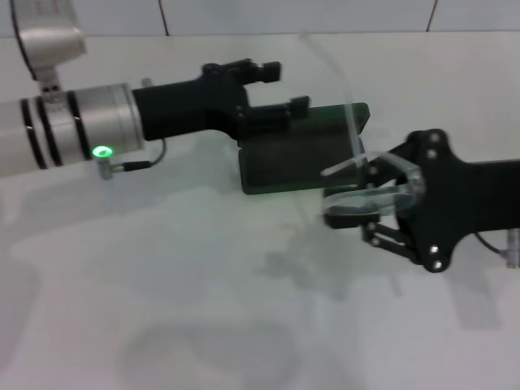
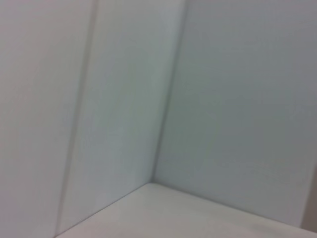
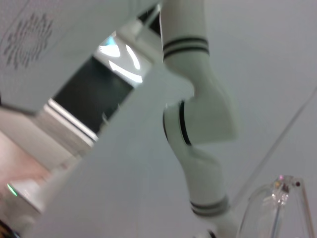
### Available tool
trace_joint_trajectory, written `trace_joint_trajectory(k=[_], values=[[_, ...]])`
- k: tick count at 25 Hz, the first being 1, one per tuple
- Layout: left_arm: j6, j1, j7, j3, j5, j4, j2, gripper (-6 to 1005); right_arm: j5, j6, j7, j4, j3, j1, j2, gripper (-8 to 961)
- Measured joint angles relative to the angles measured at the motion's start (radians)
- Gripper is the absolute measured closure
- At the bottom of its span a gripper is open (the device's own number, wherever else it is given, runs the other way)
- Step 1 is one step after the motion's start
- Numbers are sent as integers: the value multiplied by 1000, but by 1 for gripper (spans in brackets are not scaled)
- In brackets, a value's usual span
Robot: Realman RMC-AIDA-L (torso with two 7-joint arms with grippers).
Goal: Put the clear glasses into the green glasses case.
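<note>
The right gripper (image 1: 380,197) pinches the clear glasses (image 1: 370,193) by the lens, one clear arm rising above it, just off the near right corner of the green glasses case (image 1: 296,154). The left gripper (image 1: 272,89), fingers spread, reaches over the case's far edge on the white table (image 1: 203,284).
</note>
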Motion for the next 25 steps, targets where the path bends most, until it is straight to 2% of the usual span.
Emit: trace_joint_trajectory(k=[5,8,13,20,25], values=[[-3,-1,100,0,-34,77,-5,208,-1,4,68,131,-46,102,-1,839],[3,11,163,0,-96,105,-5,208,-4,44,125,179,-76,132,-2,840],[14,45,245,0,-170,133,-4,209,-5,113,266,183,-85,136,-7,840],[22,51,272,0,-170,143,-4,209,-5,200,440,177,-81,140,-14,840],[22,49,272,0,-169,142,-5,210,-17,238,489,176,-83,145,-19,840]])
